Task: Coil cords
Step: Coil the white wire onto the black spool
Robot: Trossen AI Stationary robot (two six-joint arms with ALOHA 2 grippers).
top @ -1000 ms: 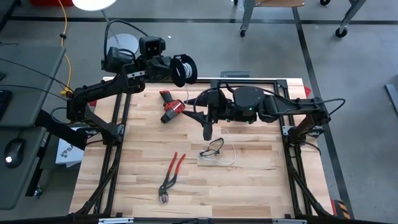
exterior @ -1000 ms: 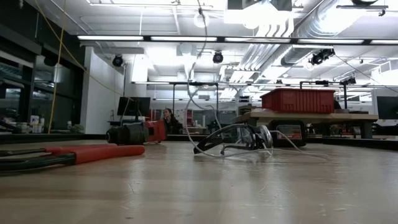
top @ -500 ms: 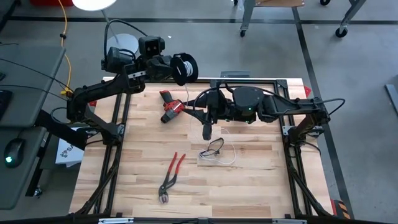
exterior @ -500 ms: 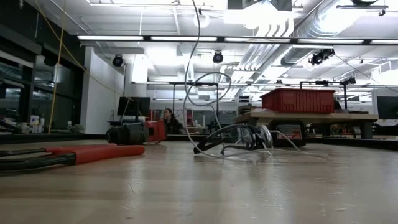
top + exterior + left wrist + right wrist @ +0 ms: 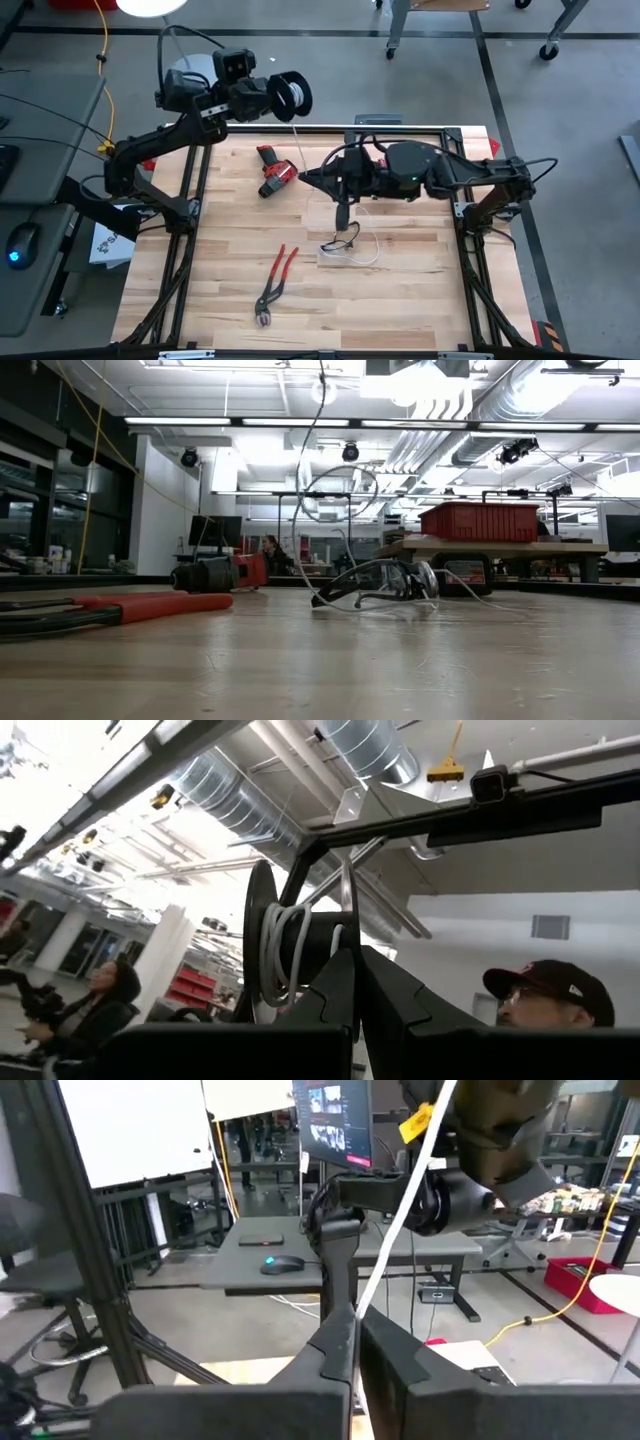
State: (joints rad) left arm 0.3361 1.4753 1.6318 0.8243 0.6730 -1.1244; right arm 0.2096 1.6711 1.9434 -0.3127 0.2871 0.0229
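My left gripper (image 5: 352, 982) is raised beyond the table's far left edge and is shut on the black spool (image 5: 291, 95), which has white cord (image 5: 282, 945) wound on it. The cord (image 5: 297, 140) runs from the spool down to my right gripper (image 5: 307, 178), which points level toward the table's left and is shut on it. Past that gripper the cord hangs in a loop (image 5: 335, 495), and its end lies on the table by the safety glasses (image 5: 342, 240). My left gripper is shut on the spool, with the wound hub (image 5: 300, 945) just beyond its fingertips; its own fingers hide which part they have. The spool is lifted clear of the table, its flanges on edge. My right gripper pinches the single white cord (image 5: 362, 1302) between its two fingertips, coming level from the table's right. From there the cord runs straight and taut, slanting up to the spool.
Red-handled pliers (image 5: 274, 280) lie near the table's front left. A red and black tool (image 5: 272, 172) lies at the far left, close to my right gripper. Clear safety glasses (image 5: 375, 585) rest mid-table with slack cord around them. People show in the room beyond.
My right gripper has shut on the cord. The spool in my left gripper has shifted a little toward the far edge. The hanging cord loop has been drawn higher above the glasses, and the run from my right gripper to the spool has gone straight.
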